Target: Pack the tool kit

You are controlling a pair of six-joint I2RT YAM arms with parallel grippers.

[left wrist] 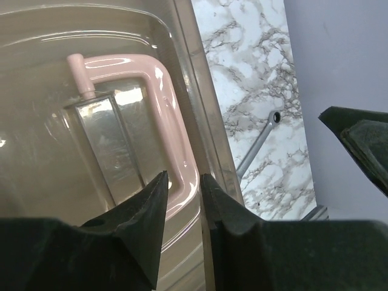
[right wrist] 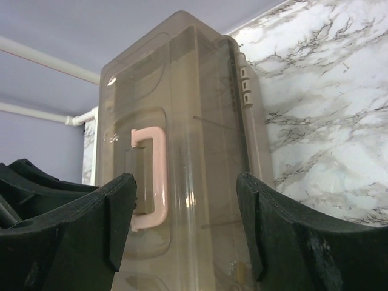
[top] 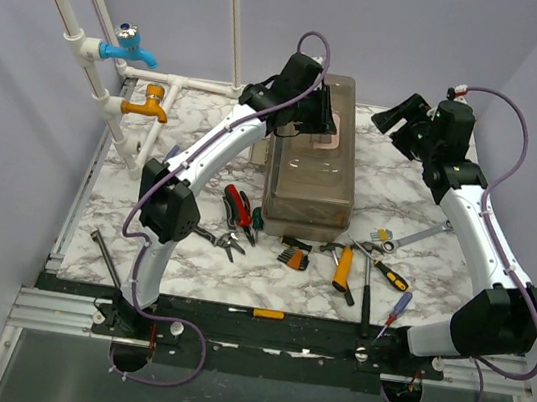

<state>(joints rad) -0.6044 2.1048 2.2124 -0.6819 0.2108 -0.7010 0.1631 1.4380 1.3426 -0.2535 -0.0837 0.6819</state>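
Toolbox (top: pixel 313 157) central; hand tools (top: pixel 343 269) scattered before it; taps (top: pixel 148 104) left rear, apparently off table (top: pixel 182 269).

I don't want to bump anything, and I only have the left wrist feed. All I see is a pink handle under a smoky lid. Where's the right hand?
Observer: The right hand is wide open, off the right side of the toolbox, and clear of it.
Operator: Okay. Are there tools lying outside the box?
Observer: Yes, several lie loose on the table in front of the box, among them red-handled pliers and an orange-handled tool.
Operator: And is the lid closed?
Observer: The lid looks shut along the whole side that the right wrist view shows.
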